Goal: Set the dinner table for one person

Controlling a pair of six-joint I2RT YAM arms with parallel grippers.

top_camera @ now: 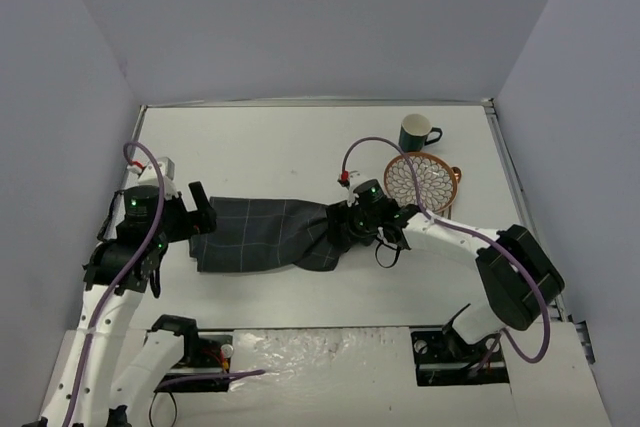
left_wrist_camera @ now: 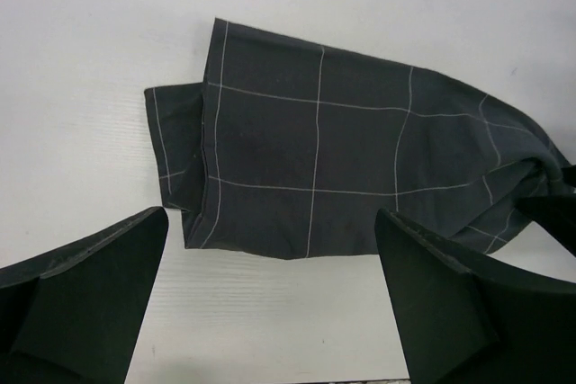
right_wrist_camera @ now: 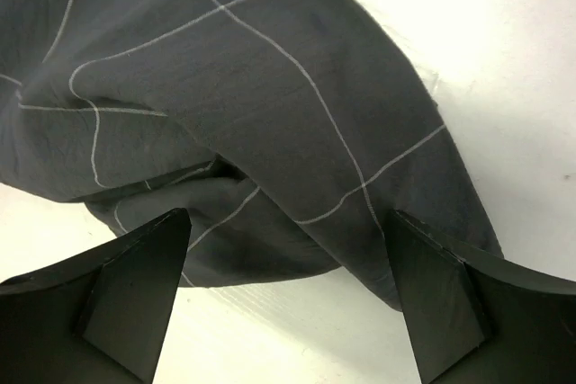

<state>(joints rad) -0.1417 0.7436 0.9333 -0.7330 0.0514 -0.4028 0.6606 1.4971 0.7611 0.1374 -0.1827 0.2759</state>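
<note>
A dark grey checked cloth mat [top_camera: 262, 235] lies crumpled on the white dinner table [top_camera: 270, 152]; its right end is bunched. My left gripper [top_camera: 203, 215] is open at the mat's left edge; in the left wrist view the mat [left_wrist_camera: 351, 164] lies just beyond its empty fingers [left_wrist_camera: 90, 294]. My right gripper [top_camera: 340, 232] is open over the bunched right end; in the right wrist view the folded cloth [right_wrist_camera: 243, 105] lies between and beyond its fingers [right_wrist_camera: 450, 303], not gripped. A wicker-patterned plate [top_camera: 422, 183] and a dark green mug [top_camera: 415, 133] stand at the back right.
Grey walls enclose the table on three sides. The table's metal rim [top_camera: 505, 162] runs along the right, close to the plate. The arm bases and cables sit at the near edge.
</note>
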